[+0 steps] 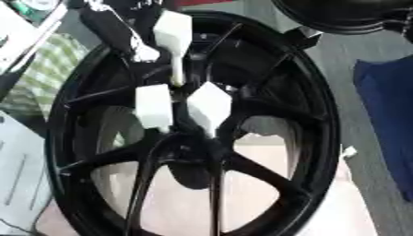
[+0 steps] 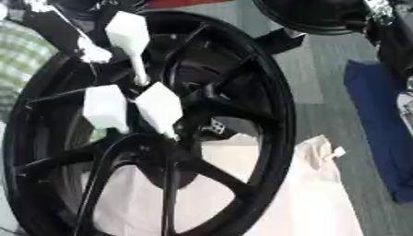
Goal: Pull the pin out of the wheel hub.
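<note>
A black spoked wheel (image 1: 310,115) fills both views, its hub (image 1: 193,154) low in the middle. Three white pins with broad angular heads stand up out of the hub area towards me. Two of them, a left one (image 1: 153,107) and a right one (image 1: 209,107), sit side by side just above the hub. The third pin (image 1: 174,32) is higher and its thin shaft points down at the spokes. My left hand (image 1: 121,34), black with a pale fingertip, comes in from the upper left and pinches this pin just below its head. Whether the pin's tip is still in its hole is hidden.
A second black round object (image 1: 347,16) lies at the top right, a little apart from the wheel's rim. A blue cloth (image 1: 387,120) lies on the grey floor to the right. A pale pink sheet (image 2: 322,193) lies under the wheel. A green checked cloth (image 1: 44,73) and white paper (image 1: 16,170) are on the left.
</note>
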